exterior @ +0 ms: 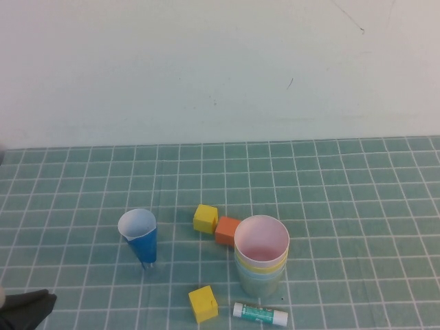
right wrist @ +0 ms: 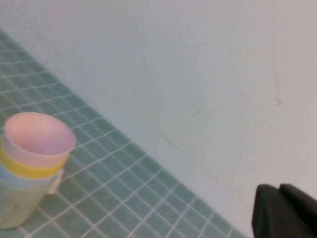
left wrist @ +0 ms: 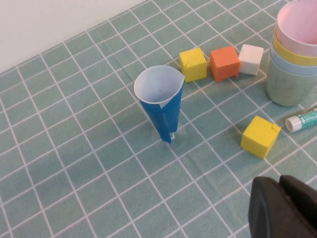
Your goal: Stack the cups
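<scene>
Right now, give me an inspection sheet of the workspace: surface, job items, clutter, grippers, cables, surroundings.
Surface: green tiled mat, flat, with white grid lines.
Job's things: cups nested in one upright stack; pink cup on top, then yellow, light blue, pale green at the bottom.
Clutter: dark-blue cone cup upright, left of the stack; yellow block, orange block and white block in a row behind the stack; second yellow block and glue stick in front.
Grippers: left gripper raised at the near left, away from everything; right gripper raised, off the stack, facing the wall.
Cables: nothing seen.
Surroundings: plain pale wall with faint marks.
</scene>
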Robot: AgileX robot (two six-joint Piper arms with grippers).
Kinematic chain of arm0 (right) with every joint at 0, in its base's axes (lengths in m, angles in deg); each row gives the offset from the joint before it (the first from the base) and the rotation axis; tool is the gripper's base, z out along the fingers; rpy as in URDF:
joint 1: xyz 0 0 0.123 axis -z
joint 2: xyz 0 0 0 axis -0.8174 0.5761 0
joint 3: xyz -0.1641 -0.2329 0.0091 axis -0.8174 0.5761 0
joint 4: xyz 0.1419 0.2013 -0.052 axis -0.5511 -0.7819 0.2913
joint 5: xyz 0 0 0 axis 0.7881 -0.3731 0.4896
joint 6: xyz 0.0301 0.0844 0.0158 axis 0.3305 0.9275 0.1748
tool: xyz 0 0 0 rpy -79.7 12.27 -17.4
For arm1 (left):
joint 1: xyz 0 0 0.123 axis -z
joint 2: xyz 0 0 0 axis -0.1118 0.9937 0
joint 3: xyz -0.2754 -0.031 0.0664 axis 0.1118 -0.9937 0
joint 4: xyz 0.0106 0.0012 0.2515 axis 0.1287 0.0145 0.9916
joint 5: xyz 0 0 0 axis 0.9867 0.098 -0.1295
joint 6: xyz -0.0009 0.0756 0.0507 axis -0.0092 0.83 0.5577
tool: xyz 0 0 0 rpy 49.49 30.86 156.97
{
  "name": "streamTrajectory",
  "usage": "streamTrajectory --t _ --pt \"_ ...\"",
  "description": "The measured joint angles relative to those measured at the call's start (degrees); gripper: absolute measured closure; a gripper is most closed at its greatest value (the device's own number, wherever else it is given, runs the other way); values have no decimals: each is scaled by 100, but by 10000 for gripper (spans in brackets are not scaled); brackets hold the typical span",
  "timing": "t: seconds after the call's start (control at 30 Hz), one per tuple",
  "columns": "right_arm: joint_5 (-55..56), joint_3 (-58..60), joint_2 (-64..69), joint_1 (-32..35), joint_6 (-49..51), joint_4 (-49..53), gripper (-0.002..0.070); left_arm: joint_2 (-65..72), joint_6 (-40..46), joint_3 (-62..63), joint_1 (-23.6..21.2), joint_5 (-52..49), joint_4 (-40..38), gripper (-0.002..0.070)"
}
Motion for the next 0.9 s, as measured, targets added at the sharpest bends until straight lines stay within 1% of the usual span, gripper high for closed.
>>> streamTrajectory --t 0.1,0.2,0.27,0.37,0.4,0.47,0.6,0.77,0.9 --pt "-196 28 -540 797 402 512 678 0 0 0 0 0 0 676" --pt "-492 226 -1283 1716 1157 1148 678 0 0 0 0 0 0 676" --pt "-742 453 -1749 2279 1901 1677 678 0 0 0 0 0 0 676" --pt "-1092 785 -1977 2885 3351 2666 678 0 0 0 0 0 0 676" --pt "-1192 848 -1987 2991 3679 2889 678 0 0 0 0 0 0 676" --pt "-1444 917 -2001 3106 4228 3223 678 0 0 0 0 -12 0 676" --pt "-1779 917 -2013 3025 4644 3343 678 0 0 0 0 -20 0 676" --pt "-2273 917 -2021 2601 5008 3364 678 -4 0 0 0 -24 0 676" --pt "-2305 917 -2021 2489 5084 3377 678 -4 0 0 0 -34 0 676"
